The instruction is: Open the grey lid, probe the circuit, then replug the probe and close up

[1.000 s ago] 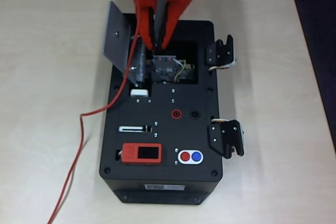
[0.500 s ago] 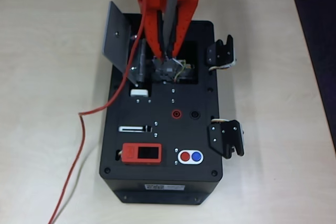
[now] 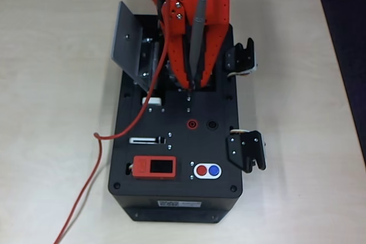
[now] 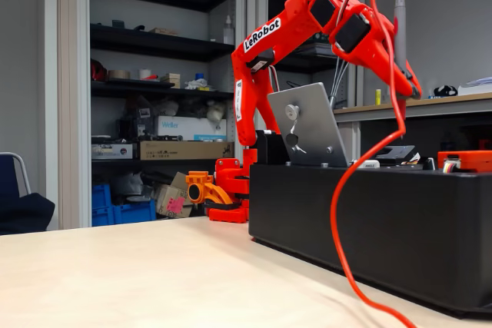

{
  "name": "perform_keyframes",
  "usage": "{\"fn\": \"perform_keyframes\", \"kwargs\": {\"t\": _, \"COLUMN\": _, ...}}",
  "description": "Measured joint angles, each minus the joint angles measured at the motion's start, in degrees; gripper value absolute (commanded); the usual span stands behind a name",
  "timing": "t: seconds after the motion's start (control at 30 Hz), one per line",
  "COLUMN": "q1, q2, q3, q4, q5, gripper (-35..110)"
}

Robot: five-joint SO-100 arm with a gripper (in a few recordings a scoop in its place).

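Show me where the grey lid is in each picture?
Overhead view: the grey lid stands open at the upper left of the black box, left of the gripper holding the probe.
Fixed view: the lid tilts up in the middle, above the box's top.
Shared landmark: the red cable.

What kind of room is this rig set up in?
Probably an electronics lab or workshop: storage shelves stacked with boxes, and a black box test fixture on a light table.
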Motion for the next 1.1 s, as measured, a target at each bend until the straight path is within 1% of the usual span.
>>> {"fn": "perform_keyframes", "kwargs": {"t": 0.3, "q1": -0.4, "q2": -9.2, "q3": -10.8, "q4": -0.2, "q5": 0.1, "gripper": 0}}
{"fn": "perform_keyframes", "kwargs": {"t": 0.53, "q1": -2.7, "q2": -15.1, "q3": -17.3, "q4": 0.0, "q5": 2.0, "gripper": 0}}
{"fn": "perform_keyframes", "kwargs": {"t": 0.77, "q1": -4.0, "q2": -15.5, "q3": -17.2, "q4": 0.0, "q5": 4.7, "gripper": 0}}
{"fn": "perform_keyframes", "kwargs": {"t": 1.1, "q1": -5.2, "q2": -15.5, "q3": -14.3, "q4": -0.4, "q5": 6.0, "gripper": 0}}
